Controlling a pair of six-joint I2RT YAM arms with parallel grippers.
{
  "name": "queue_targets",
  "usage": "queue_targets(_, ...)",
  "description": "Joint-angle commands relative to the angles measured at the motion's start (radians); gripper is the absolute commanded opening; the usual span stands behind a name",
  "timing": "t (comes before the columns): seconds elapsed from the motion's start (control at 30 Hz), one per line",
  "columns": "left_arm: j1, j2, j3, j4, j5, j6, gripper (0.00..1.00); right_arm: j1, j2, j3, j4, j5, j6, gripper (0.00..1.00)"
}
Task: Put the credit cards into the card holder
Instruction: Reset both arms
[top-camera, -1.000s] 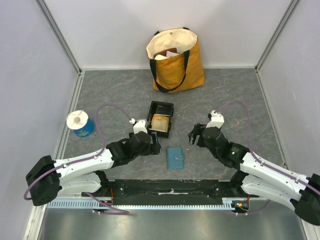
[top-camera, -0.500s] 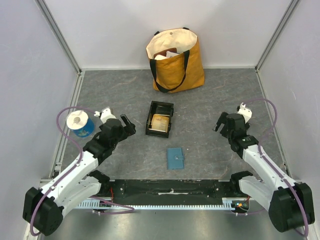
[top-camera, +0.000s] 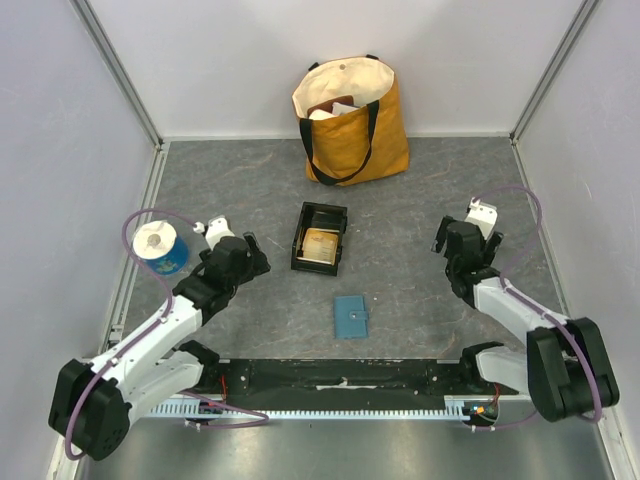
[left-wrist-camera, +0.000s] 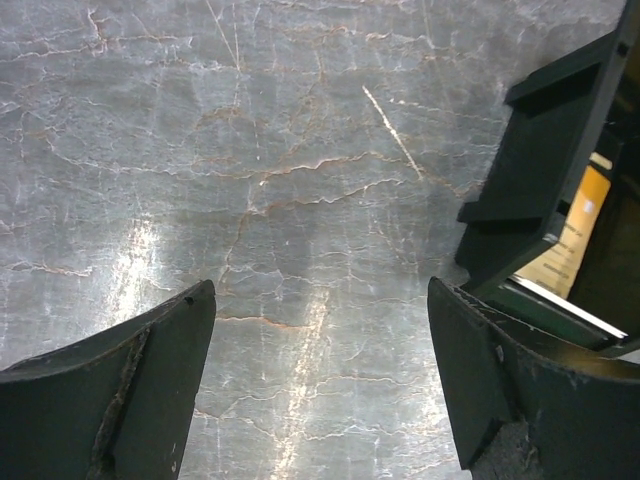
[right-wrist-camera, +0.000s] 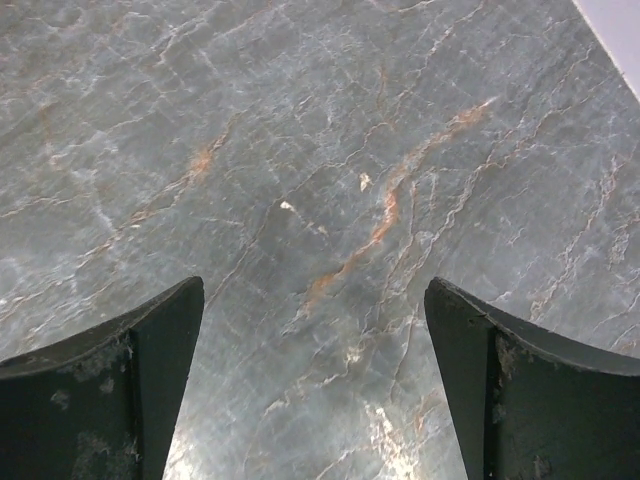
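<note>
The teal card holder (top-camera: 350, 316) lies closed on the grey table between the two arms, near the front edge. Tan credit cards (top-camera: 320, 244) lie in a black tray (top-camera: 303, 236) behind it. The tray's wall also shows in the left wrist view (left-wrist-camera: 545, 150), with a tan card (left-wrist-camera: 570, 250) inside. My left gripper (top-camera: 256, 253) is open and empty, left of the tray, over bare table (left-wrist-camera: 318, 375). My right gripper (top-camera: 445, 240) is open and empty at the right, over bare table (right-wrist-camera: 312, 385), well clear of the card holder.
A yellow and cream tote bag (top-camera: 352, 118) stands at the back centre. A blue tub with a white roll (top-camera: 160, 246) sits at the left by the wall. Pale walls close in the table on three sides.
Both arms have pulled back from the middle toward the sides, the left to the left of the tray and the right to the far right. The card holder and tray have not moved.
</note>
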Motion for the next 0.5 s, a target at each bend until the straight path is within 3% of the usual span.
queue_targets(0.0,0.004,0.042,0.038,0.001,-0.017,0.044,0.9,-0.001,0.079,-0.067,0.294,0.111,-0.103,0.98)
queue_targets(0.3,0.004,0.036,0.033,0.033,-0.01,0.113,0.91,0.001,0.142,-0.149,0.613,0.142,-0.163,0.98)
queue_targets(0.47,0.003,0.025,0.024,0.062,-0.033,0.127,0.92,-0.002,0.28,-0.132,0.857,0.14,-0.272,0.98)
